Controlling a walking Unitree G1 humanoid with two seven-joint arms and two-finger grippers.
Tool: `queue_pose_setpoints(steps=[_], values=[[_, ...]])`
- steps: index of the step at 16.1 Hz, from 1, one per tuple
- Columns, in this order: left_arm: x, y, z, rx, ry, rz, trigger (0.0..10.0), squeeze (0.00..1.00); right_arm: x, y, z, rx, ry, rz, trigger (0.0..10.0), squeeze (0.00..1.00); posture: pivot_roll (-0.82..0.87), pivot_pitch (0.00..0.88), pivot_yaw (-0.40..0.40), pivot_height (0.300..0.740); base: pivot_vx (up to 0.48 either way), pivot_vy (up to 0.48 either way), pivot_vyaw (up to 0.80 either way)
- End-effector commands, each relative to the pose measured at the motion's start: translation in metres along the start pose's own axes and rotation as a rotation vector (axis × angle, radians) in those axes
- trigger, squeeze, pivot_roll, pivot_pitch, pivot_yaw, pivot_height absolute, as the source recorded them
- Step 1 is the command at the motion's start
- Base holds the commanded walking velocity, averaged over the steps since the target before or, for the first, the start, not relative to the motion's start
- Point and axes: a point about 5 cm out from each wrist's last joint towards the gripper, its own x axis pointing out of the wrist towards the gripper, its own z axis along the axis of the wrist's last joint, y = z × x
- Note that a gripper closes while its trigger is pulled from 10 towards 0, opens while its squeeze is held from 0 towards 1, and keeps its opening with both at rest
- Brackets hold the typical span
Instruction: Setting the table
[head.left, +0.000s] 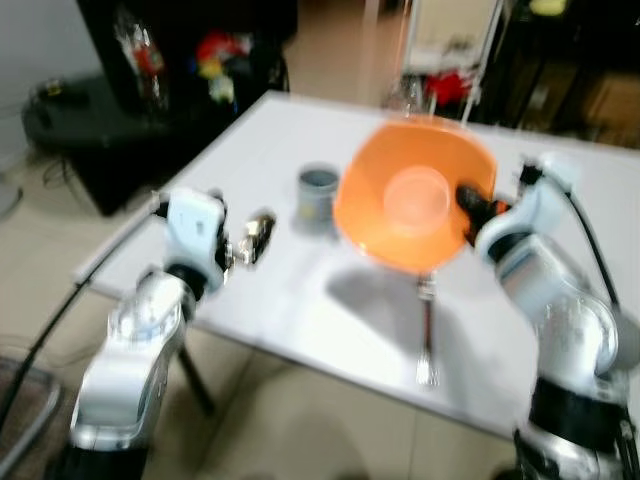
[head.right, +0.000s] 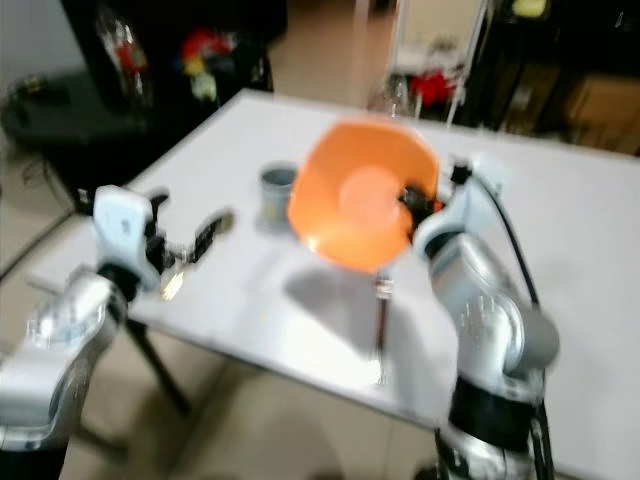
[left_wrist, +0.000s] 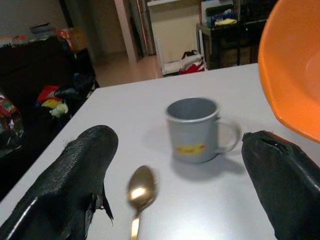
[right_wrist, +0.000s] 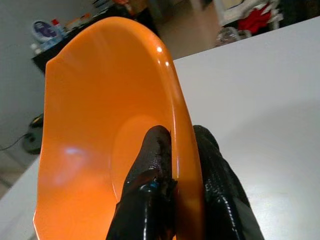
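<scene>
Right wrist view: right gripper (right_wrist: 175, 165) pinches the bowl (right_wrist: 100, 125) by its rim, one finger inside and one outside — a rim pinch because the wall is thin and the bowl too wide to span. Bowl is orange, tilted up on edge and held off the table (head.left: 300, 300), above the middle of it; tilt likely comes from gripping one side only. Head views are blurred, probably camera motion. A fork (head.left: 426, 330) lies on the table just below the bowl, handle toward the near edge, so the bowl probably belongs next to it. Mug (left_wrist: 192, 129) stands upright left of the bowl, handle toward it, clear of the rim. Left gripper (left_wrist: 175, 185) is raised at the near left table edge, fingers spread wide, nothing gripped — a spoon (left_wrist: 140, 192) lies between them on the table, likely the next pickup. Risk: bowl slipping or swinging in the pinch.
</scene>
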Motion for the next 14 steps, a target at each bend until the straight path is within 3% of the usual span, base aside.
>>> queue_pose_setpoints(steps=[1,6,9,14], values=[[0.0,-0.003,0.001,0.006,-0.006,-0.021,10.0,0.0,0.001,-0.003,0.012,0.004,-0.058,-0.026,10.0,0.0,0.09,0.0,0.013,0.74,0.311,0.0,0.0],[0.001,-0.008,0.0,0.01,0.014,-0.08,10.0,0.0,0.024,-0.014,0.019,0.021,-0.02,-0.067,10.0,0.0,0.09,0.0,0.023,0.74,0.299,0.0,0.0],[-0.01,-0.026,-0.007,0.057,0.078,-0.283,10.0,0.0,0.043,-0.025,0.023,0.1,0.022,-0.128,10.0,0.0,0.1,0.0,0.026,0.74,0.0,0.0,0.0],[-0.01,-0.031,-0.004,0.032,0.101,-0.371,10.0,0.0,0.069,-0.042,0.014,0.269,0.1,-0.169,10.0,0.0,0.11,0.0,0.026,0.74,0.0,0.0,0.0]])
